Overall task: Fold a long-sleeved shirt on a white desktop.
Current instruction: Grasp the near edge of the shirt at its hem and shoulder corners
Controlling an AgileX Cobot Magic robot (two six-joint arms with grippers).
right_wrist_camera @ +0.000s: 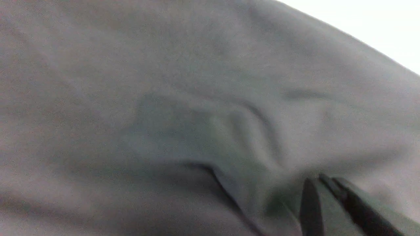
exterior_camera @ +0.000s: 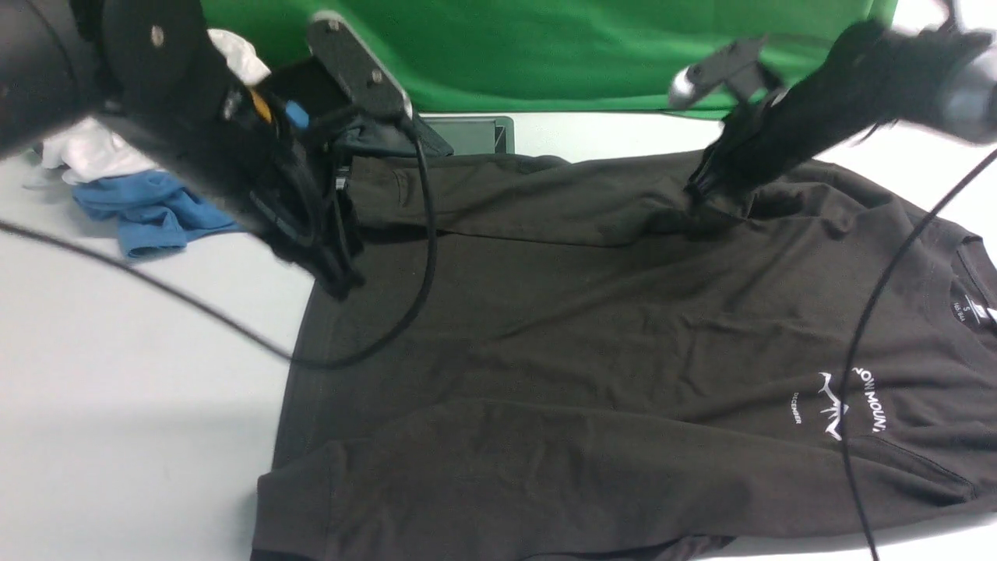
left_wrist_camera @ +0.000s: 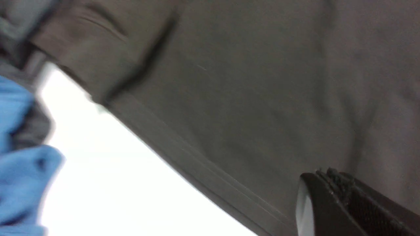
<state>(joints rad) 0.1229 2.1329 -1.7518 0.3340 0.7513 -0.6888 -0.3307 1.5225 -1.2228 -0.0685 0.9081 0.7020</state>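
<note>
The long-sleeved shirt [exterior_camera: 584, 327], dark charcoal with a white mountain logo [exterior_camera: 833, 405], lies spread over the white desktop [exterior_camera: 117, 389], collar to the right. My right gripper [exterior_camera: 705, 199] is moving at its far edge near the shoulder. It is shut on a pinch of the cloth, which puckers toward the gripper [right_wrist_camera: 316, 178] in the right wrist view. My left gripper [exterior_camera: 340, 284] hangs shut just over the shirt's far-left hem corner. The left wrist view shows the gripper [left_wrist_camera: 328, 173] above the flat shirt [left_wrist_camera: 246, 98] with nothing visibly held.
A blue garment [exterior_camera: 156, 210] and a white garment [exterior_camera: 93, 152] lie bunched at the far left. A metal cable hatch [exterior_camera: 475, 134] sits at the back before the green backdrop [exterior_camera: 545, 47]. Black cables [exterior_camera: 880, 312] cross above the shirt and the table.
</note>
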